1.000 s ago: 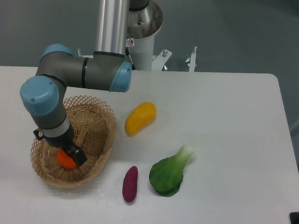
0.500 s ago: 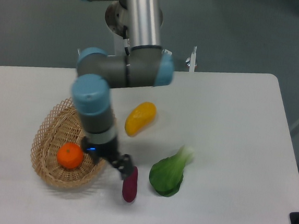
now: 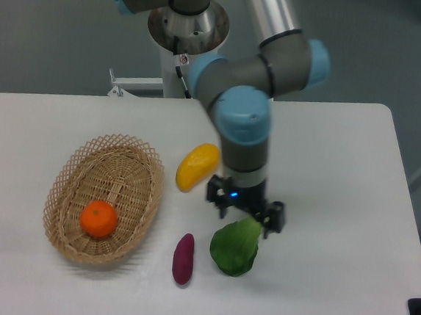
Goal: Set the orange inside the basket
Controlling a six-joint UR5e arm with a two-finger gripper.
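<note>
Sitting in basket (image 3: 67,180) at lower left: orange (image 3: 99,219) | looking done, nothing left to put in | hanging over the green leaf (image 3: 235,247) at lower middle: gripper (image 3: 245,211), spread wide, holding nothing

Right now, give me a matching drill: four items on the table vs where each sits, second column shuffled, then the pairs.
Items:
1. orange
2. yellow fruit
3. purple sweet potato
4. green leafy vegetable

Places:
A. directly under the hand
B. inside the basket
C. on the table between the basket and the arm
D. on the table just right of the basket's near end, near the front edge

Pairs: 1-B, 2-C, 3-D, 4-A
</note>
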